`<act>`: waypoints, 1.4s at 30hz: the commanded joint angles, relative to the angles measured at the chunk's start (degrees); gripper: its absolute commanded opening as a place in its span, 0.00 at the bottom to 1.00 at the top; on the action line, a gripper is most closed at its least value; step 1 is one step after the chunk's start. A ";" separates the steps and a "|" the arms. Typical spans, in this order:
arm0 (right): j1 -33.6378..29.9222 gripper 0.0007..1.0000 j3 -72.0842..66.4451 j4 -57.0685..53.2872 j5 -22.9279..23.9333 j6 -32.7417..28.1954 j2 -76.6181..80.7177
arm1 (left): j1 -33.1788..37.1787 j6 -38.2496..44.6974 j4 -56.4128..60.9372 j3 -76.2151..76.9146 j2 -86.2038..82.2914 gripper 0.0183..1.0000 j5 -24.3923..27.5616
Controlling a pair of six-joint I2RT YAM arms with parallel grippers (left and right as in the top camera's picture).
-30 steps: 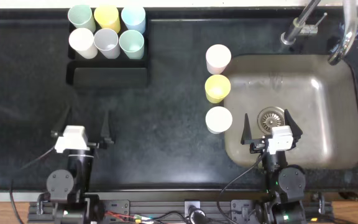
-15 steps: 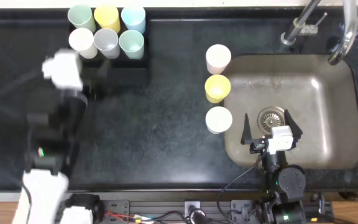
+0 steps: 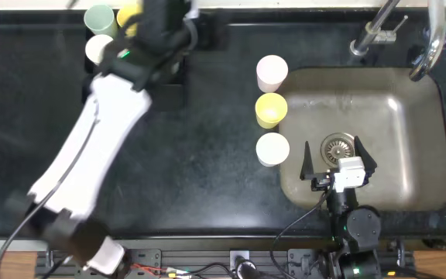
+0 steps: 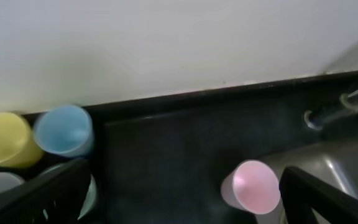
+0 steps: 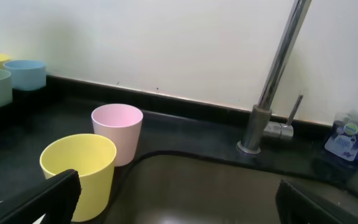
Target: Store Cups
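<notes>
Top view: pink cup (image 3: 271, 73) beside sink (image 3: 397, 116)

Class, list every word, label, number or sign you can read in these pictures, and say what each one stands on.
On the small blue bottle beside the metal tap: a pale label, print too small to read.
On the pink plastic cup and the yellow plastic cup: no print visible.

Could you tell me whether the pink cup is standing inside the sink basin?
No: the pink cup stands upright on the dark counter beside the rim of the sink, next to the yellow cup.
</notes>
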 commanded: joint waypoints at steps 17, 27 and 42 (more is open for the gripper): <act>-0.31 1.00 -0.76 0.28 0.22 -0.02 -0.55 | -9.25 -18.34 -18.88 28.22 31.95 1.00 -0.07; -0.31 1.00 -0.76 0.28 0.24 -0.02 -0.55 | -9.25 -18.53 -21.88 28.22 33.42 1.00 -2.25; -0.31 1.00 -0.76 0.28 0.24 -0.02 -0.55 | -9.25 -18.53 -22.51 28.22 36.79 0.72 -2.40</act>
